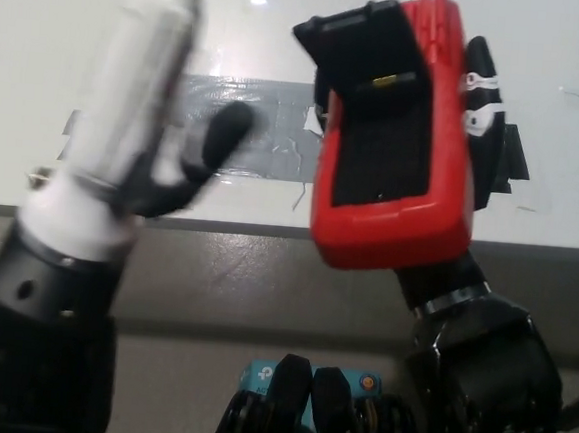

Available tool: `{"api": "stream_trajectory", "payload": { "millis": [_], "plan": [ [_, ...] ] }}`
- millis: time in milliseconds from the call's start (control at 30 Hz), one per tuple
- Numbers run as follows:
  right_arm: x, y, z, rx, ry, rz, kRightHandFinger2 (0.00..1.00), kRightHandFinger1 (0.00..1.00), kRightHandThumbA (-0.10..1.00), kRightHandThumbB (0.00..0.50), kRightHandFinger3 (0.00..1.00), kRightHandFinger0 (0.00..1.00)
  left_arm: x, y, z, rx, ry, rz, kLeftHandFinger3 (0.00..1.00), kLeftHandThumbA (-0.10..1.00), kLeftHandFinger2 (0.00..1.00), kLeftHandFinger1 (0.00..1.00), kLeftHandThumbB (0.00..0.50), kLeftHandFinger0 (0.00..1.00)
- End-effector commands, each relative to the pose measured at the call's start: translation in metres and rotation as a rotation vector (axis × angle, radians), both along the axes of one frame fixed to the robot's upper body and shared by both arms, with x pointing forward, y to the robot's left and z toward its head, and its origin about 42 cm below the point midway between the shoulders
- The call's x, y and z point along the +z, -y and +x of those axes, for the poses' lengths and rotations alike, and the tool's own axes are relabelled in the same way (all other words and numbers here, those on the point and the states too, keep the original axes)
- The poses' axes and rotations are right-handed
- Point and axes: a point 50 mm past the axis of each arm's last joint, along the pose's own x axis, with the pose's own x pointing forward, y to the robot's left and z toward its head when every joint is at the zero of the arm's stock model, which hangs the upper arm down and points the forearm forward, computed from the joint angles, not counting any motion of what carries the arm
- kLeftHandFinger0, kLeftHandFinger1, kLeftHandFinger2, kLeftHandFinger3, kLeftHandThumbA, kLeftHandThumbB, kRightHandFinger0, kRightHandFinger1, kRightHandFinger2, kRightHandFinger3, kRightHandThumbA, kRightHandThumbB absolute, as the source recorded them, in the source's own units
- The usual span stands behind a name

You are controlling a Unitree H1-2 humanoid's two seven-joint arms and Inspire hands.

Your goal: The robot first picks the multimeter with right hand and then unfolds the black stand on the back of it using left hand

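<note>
My black right hand (483,121) is shut on the red multimeter (409,221) and holds it up over the table's front edge, back side facing me and tilted left. The black stand (373,113) lies down the middle of the back. Its upper end (334,29) juts past the red case at the top left and looks lifted off it. My white left hand (126,123) is raised at the left, blurred, a short gap from the multimeter and holding nothing. Its dark thumb (224,133) sticks out toward the multimeter. Its fingertips are cut off by the picture's top.
A patch of grey tape (267,124) is stuck on the white table (44,17) behind both hands. The table's front edge (248,229) runs across the middle of the picture, with darker floor below it.
</note>
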Motion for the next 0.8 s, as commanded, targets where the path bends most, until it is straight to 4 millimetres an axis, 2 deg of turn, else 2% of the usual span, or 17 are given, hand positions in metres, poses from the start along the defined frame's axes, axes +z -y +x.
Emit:
{"api": "stream_trajectory", "payload": {
  "millis": [0,33,100,233,400,433,533,633,700,767],
  "plan": [
    [0.006,-0.012,-0.007,0.033,0.08,0.029,0.82,0.41,-0.1,0.04,1.0,0.0,0.006,0.004,0.003,0.046,0.028,0.083,1.0,1.0,1.0,1.0,0.324,1.0],
    [0.005,-0.013,-0.008,0.039,0.079,0.033,0.81,0.41,-0.1,0.037,1.0,0.0,0.005,0.005,0.004,0.043,0.027,0.093,1.0,1.0,1.0,1.0,0.315,1.0],
    [0.004,-0.013,-0.008,0.039,0.075,0.032,0.79,0.41,-0.1,0.043,1.0,0.0,0.001,0.008,0.007,0.036,0.008,0.093,1.0,1.0,1.0,1.0,0.335,1.0],
    [0.007,-0.009,-0.004,0.026,0.086,0.029,0.8,0.39,-0.1,0.068,1.0,0.0,-0.001,0.011,0.007,0.024,0.014,0.102,1.0,1.0,1.0,1.0,0.326,1.0],
    [0.012,-0.007,0.0,0.01,0.1,0.005,0.8,0.39,-0.1,0.081,1.0,0.0,-0.005,0.013,0.002,-0.01,-0.006,0.101,1.0,1.0,1.0,1.0,0.38,1.0],
    [0.014,-0.006,0.001,-0.002,0.09,0.006,0.8,0.39,-0.1,0.104,1.0,0.0,-0.006,0.013,0.0,-0.017,-0.008,0.099,1.0,1.0,1.0,1.0,0.386,1.0],
    [0.018,-0.003,0.005,-0.036,0.092,0.014,0.82,0.43,-0.1,0.127,1.0,0.0,-0.006,0.014,-0.001,-0.039,0.004,0.109,1.0,1.0,1.0,1.0,0.369,1.0],
    [0.022,0.0,0.008,-0.02,0.112,0.04,0.84,0.46,-0.1,0.111,1.0,0.0,-0.008,0.015,-0.004,-0.048,0.018,0.136,1.0,1.0,1.0,1.0,0.364,1.0],
    [0.026,0.002,0.01,-0.017,0.104,0.07,0.87,0.48,-0.1,0.122,1.0,0.0,-0.01,0.017,-0.007,-0.053,0.023,0.148,1.0,1.0,1.0,1.0,0.377,1.0],
    [0.031,0.003,0.013,-0.03,0.115,0.058,0.87,0.44,-0.1,0.11,1.0,0.0,-0.011,0.017,-0.008,-0.064,0.018,0.155,1.0,1.0,1.0,1.0,0.394,1.0]
  ]
}}
